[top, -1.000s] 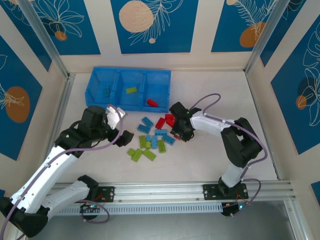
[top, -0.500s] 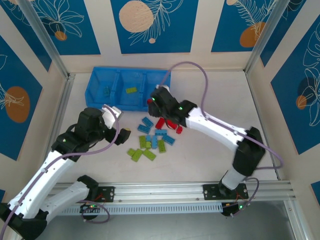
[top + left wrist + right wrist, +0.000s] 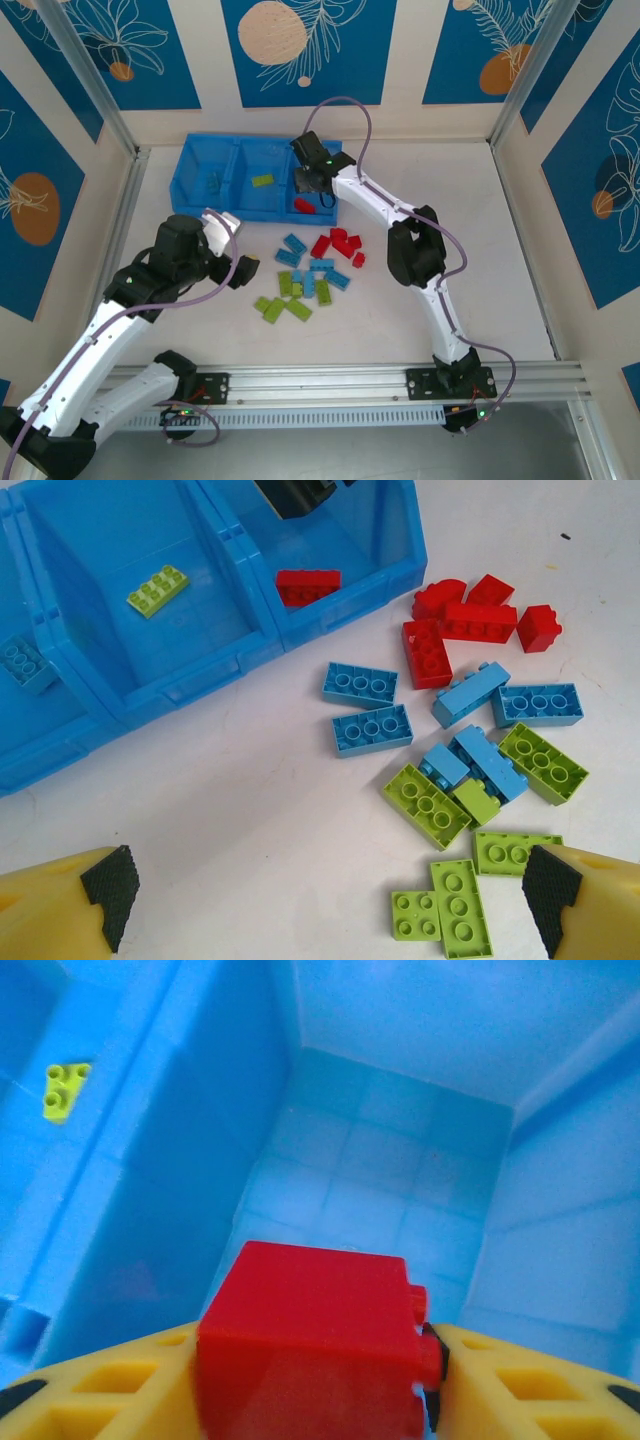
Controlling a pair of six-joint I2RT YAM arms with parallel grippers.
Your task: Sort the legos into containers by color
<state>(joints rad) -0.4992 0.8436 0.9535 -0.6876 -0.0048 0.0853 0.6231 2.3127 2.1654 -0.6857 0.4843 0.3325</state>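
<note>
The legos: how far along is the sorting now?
Done: the blue tray holds one light blue brick, one lime green brick and one red brick, each in its own compartment. In hand: the right claw grips a second red brick above the red compartment. Left: the mixed pile on the table, left claw open near it.

The tray [image 3: 250,213] is sitting at the table's [image 3: 450,200] far left, loose bricks [image 3: 310,280] lying before its right end. My right end effector [image 3: 312,185] is hanging over its rightmost compartment [image 3: 400,1160], gripping a brick [image 3: 310,1350]; my left end effector [image 3: 252,270] left of the pile.
</note>
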